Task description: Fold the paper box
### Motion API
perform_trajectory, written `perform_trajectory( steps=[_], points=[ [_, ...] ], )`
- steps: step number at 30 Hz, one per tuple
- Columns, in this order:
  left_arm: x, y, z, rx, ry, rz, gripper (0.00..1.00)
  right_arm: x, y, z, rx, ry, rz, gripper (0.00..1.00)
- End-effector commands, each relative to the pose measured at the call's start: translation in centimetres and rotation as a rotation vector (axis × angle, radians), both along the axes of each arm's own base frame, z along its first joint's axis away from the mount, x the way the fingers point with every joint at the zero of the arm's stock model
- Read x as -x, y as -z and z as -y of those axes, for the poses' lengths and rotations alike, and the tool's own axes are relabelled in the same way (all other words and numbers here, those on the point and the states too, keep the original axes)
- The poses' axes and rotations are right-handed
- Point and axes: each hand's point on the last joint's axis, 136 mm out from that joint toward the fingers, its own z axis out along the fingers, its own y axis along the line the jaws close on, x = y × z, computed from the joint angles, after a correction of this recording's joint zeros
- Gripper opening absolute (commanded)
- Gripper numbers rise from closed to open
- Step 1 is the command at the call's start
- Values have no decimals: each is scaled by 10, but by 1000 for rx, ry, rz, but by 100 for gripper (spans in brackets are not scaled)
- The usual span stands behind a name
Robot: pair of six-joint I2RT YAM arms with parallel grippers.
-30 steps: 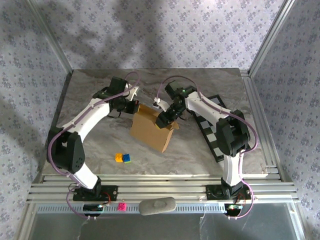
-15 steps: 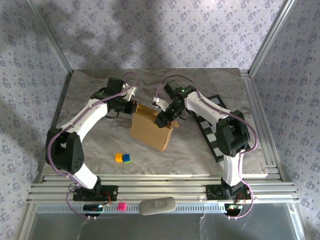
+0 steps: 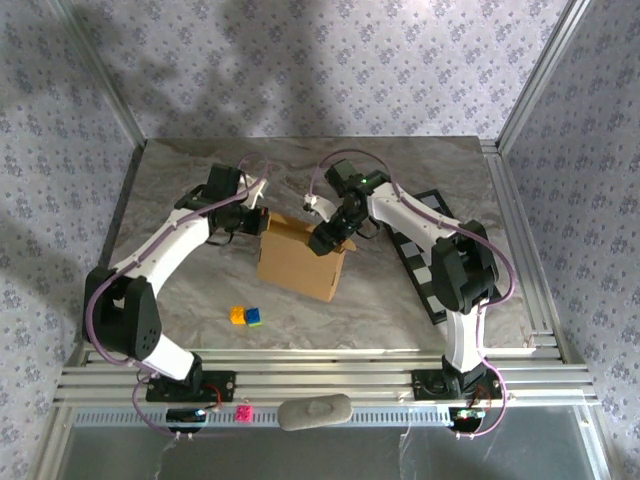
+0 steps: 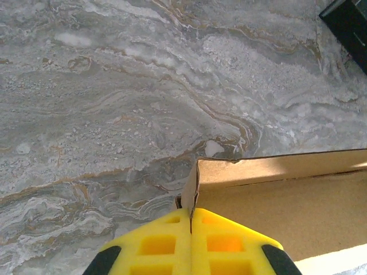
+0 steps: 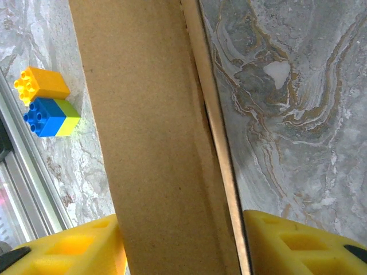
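At the left of the top view, the left arm reaches up and in from its base at the lower left. The left gripper [image 3: 258, 220] sits against the upper-left corner of the paper box [image 3: 300, 258]. In the left wrist view, this gripper [image 4: 191, 229] is closed, its yellow pads [image 4: 155, 243] pressed flat together. The upright corner edge of the box [image 4: 275, 200] runs down to the seam between them. I cannot tell whether any cardboard is pinched there.

Below the box, toward lower centre, an orange toy block [image 3: 237, 315] lies just beside a blue-and-green block [image 3: 254, 317] on the marble table [image 3: 180, 290].

The box stands mid-table, a tan folded shape slanted a little, its long face toward the camera.

On its upper-right edge is the right gripper [image 3: 322, 240]. In the right wrist view, this gripper [image 5: 180, 240] has its jaws parted, one yellow pad [image 5: 63, 249] on each side of a cardboard panel [image 5: 149, 126] that runs up the frame. The right-hand pad sits close against the panel's pale edge.

Farther right, a black-and-white checkerboard [image 3: 432, 270] lies flat under the right arm.
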Motion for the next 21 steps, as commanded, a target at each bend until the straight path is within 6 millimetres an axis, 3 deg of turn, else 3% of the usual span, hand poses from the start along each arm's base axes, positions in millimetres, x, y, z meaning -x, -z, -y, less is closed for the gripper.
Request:
perform_trajectory(
  steps=[1, 21],
  points=[
    [7, -5, -4, 31, -43, -6, 0, -19, 1, 6, 53, 43, 62, 54],
    [14, 11, -11, 81, -135, 18, 0, -25, -16, -1, 29, 89, 83, 59]
  ],
)
